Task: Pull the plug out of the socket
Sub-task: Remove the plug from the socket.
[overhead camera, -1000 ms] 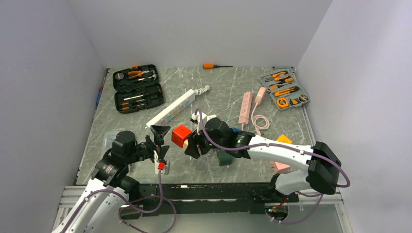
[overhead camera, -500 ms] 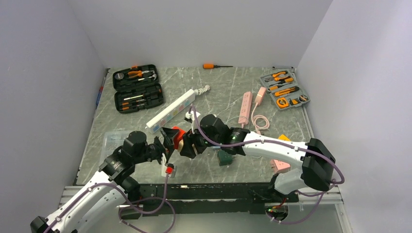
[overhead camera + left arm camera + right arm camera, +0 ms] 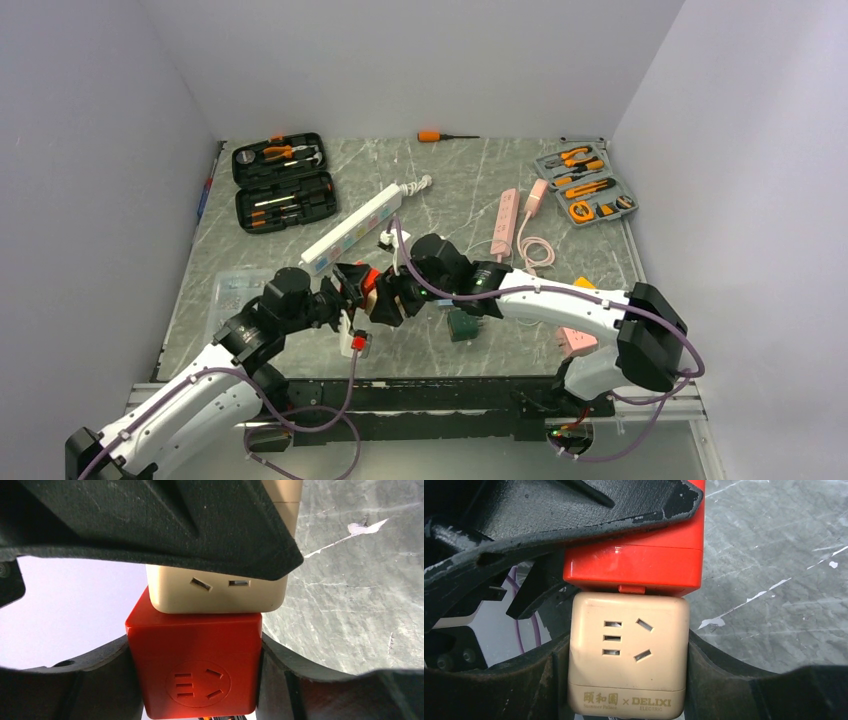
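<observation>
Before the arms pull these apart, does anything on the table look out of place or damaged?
Nothing looks damaged or spilled. One stray: the orange screwdriver lies alone at the far edge of the table, outside both open tool cases. The red cube and beige cube sit squarely joined.

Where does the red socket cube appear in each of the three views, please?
Top external: red cube, mid-table.
Left wrist: red cube, bottom centre, under the beige cube.
Right wrist: red cube, top centre, above the beige cube.
Shared landmark: the marbled tabletop.
</observation>
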Robot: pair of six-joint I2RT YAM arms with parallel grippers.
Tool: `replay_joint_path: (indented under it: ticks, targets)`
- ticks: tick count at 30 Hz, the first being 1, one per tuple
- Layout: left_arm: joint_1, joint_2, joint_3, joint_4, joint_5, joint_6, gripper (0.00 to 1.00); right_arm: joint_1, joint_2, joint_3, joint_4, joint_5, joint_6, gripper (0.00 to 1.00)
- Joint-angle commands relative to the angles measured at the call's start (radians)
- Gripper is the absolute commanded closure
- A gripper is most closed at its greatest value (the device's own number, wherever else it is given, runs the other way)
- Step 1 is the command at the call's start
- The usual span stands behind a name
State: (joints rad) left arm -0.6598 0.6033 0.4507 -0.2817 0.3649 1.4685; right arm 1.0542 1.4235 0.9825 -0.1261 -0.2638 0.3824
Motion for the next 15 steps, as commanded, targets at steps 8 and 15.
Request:
replay_joint_path:
  ticks: [8, 15]
  targets:
    - [-0.114, -0.023, 0.015, 0.000, -0.022, -0.016, 0.27, 0.003, 0.037, 0.108, 0.085, -0.042, -0.017, 1.00]
    - [-0.118, -0.029, 0.007, 0.016, -0.041, -0.017, 0.37, 0.002, 0.012, 0.075, 0.084, -0.028, -0.009, 1.00]
